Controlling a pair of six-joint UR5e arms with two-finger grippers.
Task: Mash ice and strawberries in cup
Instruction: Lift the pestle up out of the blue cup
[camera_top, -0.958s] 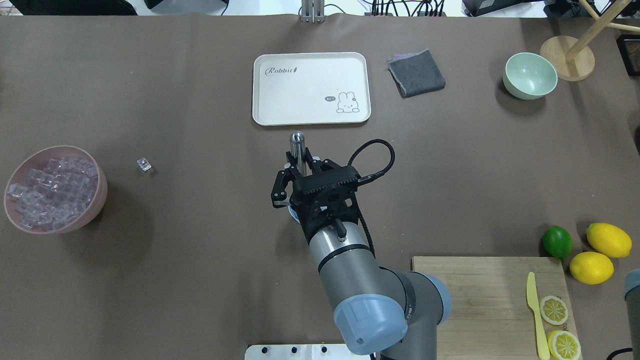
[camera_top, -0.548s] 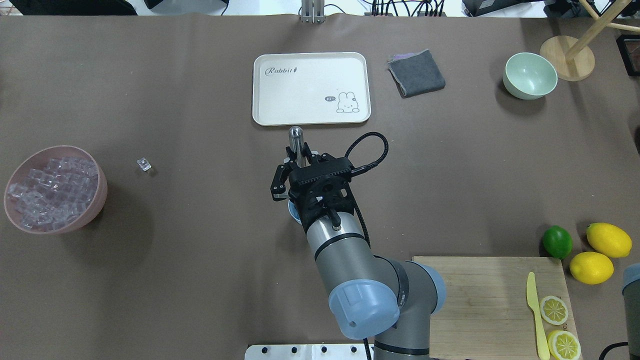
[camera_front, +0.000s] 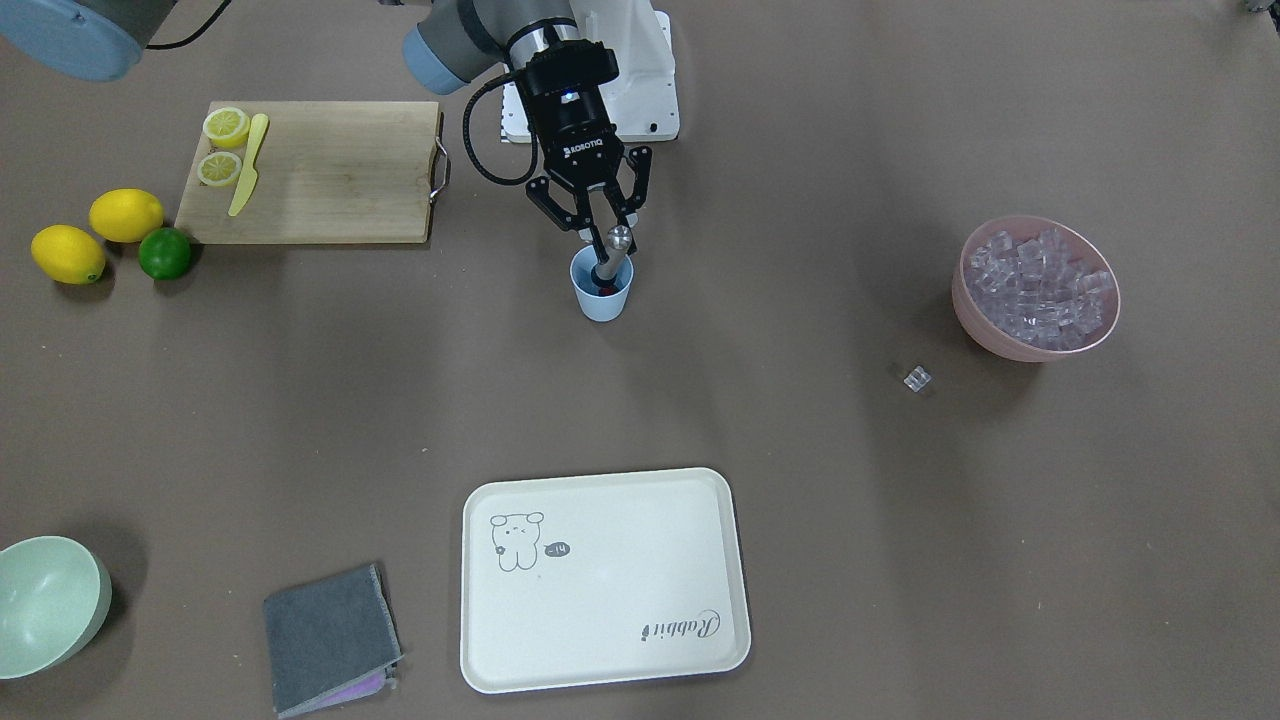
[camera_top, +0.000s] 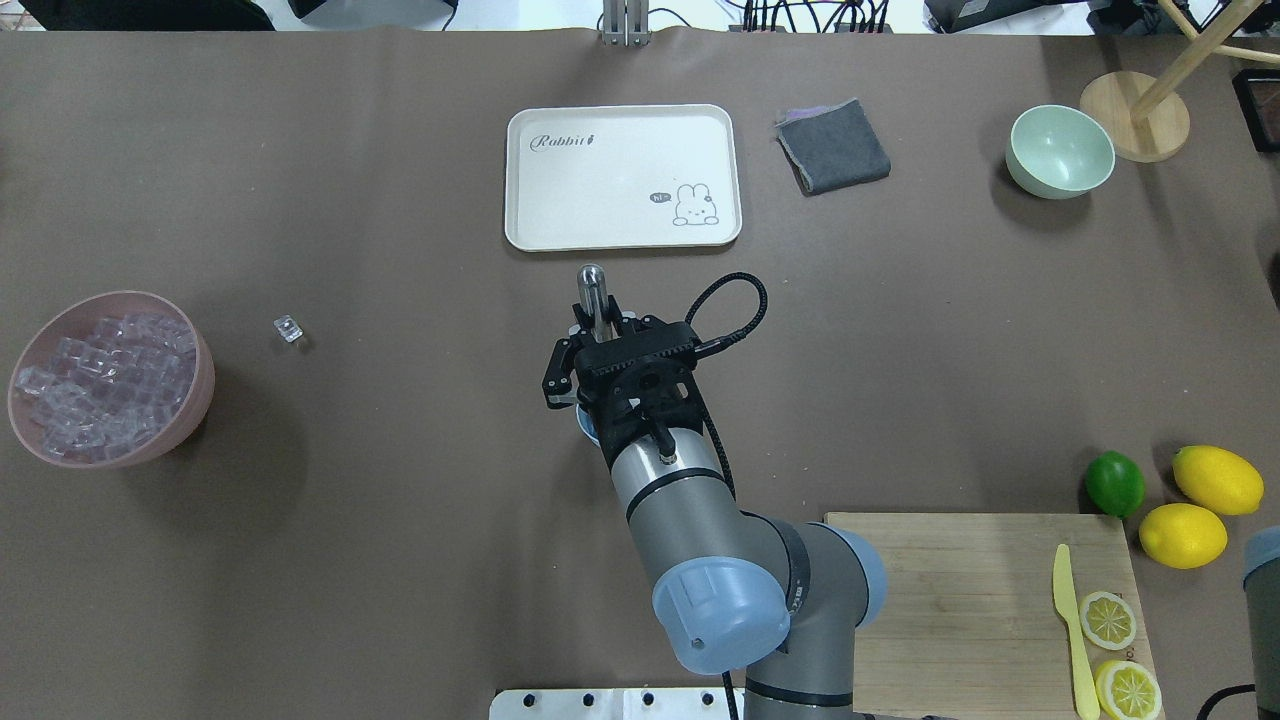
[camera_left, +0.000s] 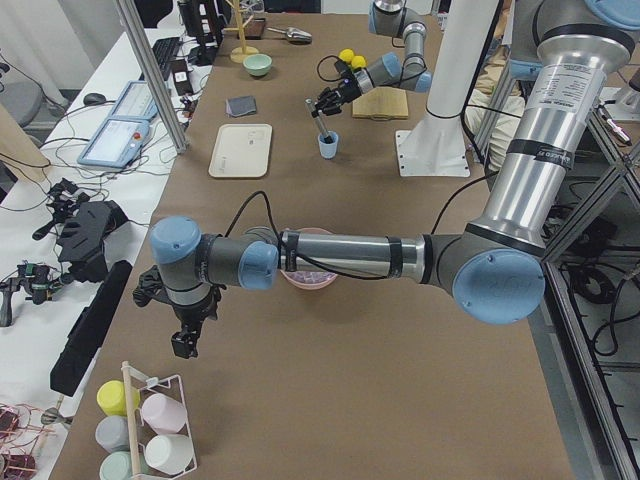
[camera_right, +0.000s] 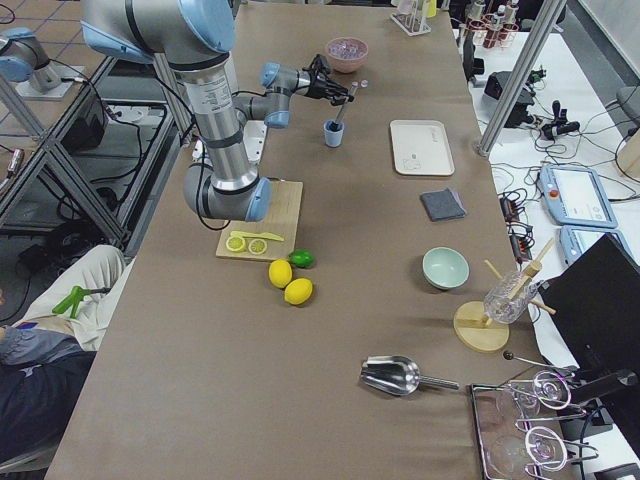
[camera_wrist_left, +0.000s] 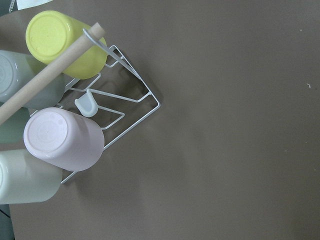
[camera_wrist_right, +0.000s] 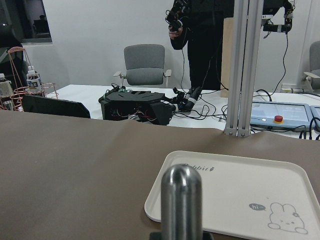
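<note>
shows the right gripper (camera_front: 597, 232) closed around a steel muddler (camera_front: 612, 255), tilted, lower end down inside the light-blue cup (camera_front: 602, 300) at mid-table. reveals a bit of red, the strawberry (camera_front: 607, 290), in the cup by the muddler's tip. places the ice (camera_front: 1040, 285) heaped in a pink bowl (camera_front: 975, 320) well apart, one loose cube (camera_front: 916, 378) near it. finds the left gripper (camera_left: 185, 343) beside a rack of cups (camera_left: 140, 435); cannot tell whether open or closed.

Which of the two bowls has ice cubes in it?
The pink bowl, on the robot's left, is full of ice cubes; the pale green bowl is empty.
</note>
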